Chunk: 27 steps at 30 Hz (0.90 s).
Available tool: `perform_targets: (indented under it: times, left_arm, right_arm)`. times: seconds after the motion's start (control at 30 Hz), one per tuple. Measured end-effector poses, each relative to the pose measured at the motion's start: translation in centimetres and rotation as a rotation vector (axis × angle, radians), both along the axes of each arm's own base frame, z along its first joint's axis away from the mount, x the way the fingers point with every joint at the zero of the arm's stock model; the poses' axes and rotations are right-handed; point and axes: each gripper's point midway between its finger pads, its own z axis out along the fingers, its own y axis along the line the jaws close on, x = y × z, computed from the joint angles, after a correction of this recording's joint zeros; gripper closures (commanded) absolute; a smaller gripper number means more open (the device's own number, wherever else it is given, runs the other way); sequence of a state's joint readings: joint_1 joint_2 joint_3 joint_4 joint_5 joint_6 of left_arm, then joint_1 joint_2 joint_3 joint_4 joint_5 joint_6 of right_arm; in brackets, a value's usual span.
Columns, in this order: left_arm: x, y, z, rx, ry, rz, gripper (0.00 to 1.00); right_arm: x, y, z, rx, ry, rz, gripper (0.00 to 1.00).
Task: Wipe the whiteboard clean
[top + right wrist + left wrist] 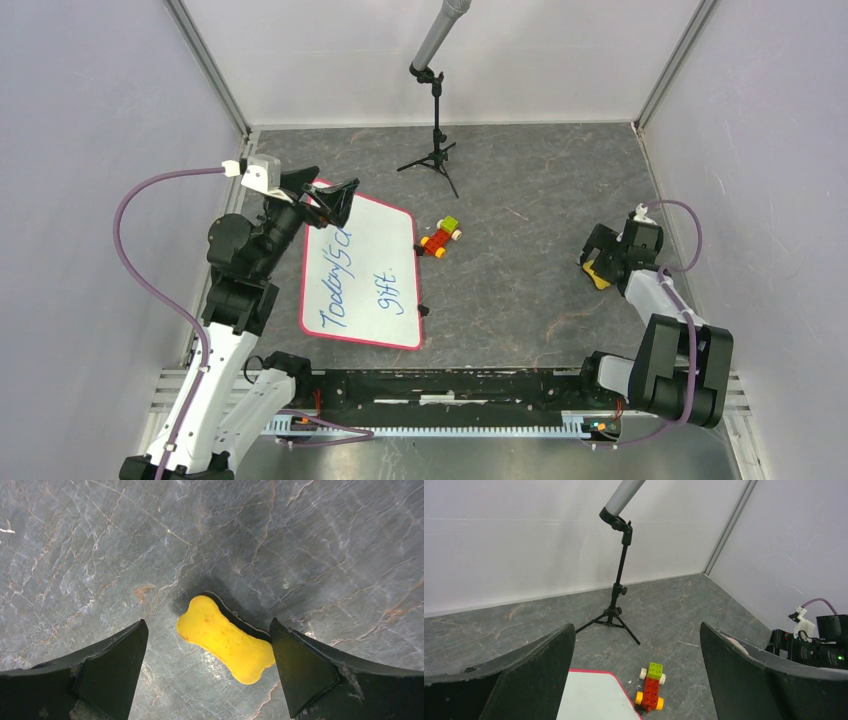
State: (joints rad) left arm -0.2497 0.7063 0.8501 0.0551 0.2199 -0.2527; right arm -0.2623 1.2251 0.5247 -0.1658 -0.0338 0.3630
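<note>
The whiteboard [372, 300] lies flat on the left of the table, red-rimmed, with blue handwriting on it. My left gripper [328, 192] hovers open above the board's far-left corner. In the left wrist view the gripper [636, 630] holds nothing, and a blank corner of the whiteboard [594, 697] shows below it. My right gripper [600, 256] stands open on the right side over a yellow bone-shaped eraser [598, 276]. In the right wrist view the eraser [225, 639] lies on the table between the spread fingers of that gripper [208, 625], close to the right finger, not gripped.
A toy car of red and green bricks with yellow wheels [441, 238] sits just right of the board's far corner, also seen from the left wrist [651, 687]. A black tripod with a grey tube [436, 150] stands at the back centre. White walls enclose the table.
</note>
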Motion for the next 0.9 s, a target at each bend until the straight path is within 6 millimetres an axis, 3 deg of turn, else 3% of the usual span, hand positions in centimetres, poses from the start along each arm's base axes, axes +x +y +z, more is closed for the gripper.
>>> perform_targets:
  times: [0.13, 0.57, 0.9]
  left_arm:
    - [0.0, -0.1, 0.0, 0.0, 0.001, -0.003, 0.0]
    - [-0.1, -0.3, 0.0, 0.0, 0.001, -0.011, 0.0]
    - [0.5, -0.6, -0.8, 0.007, 0.027, -0.015, 0.0]
  right_arm:
    - [-0.7, 0.7, -1.0, 0.028, 0.014, 0.012, 0.02]
    - [-1.9, 4.1, -0.7, 0.057, -0.033, 0.126, 0.03]
    - [-2.6, 1.3, -1.5, -0.123, 0.046, 0.02, 0.28]
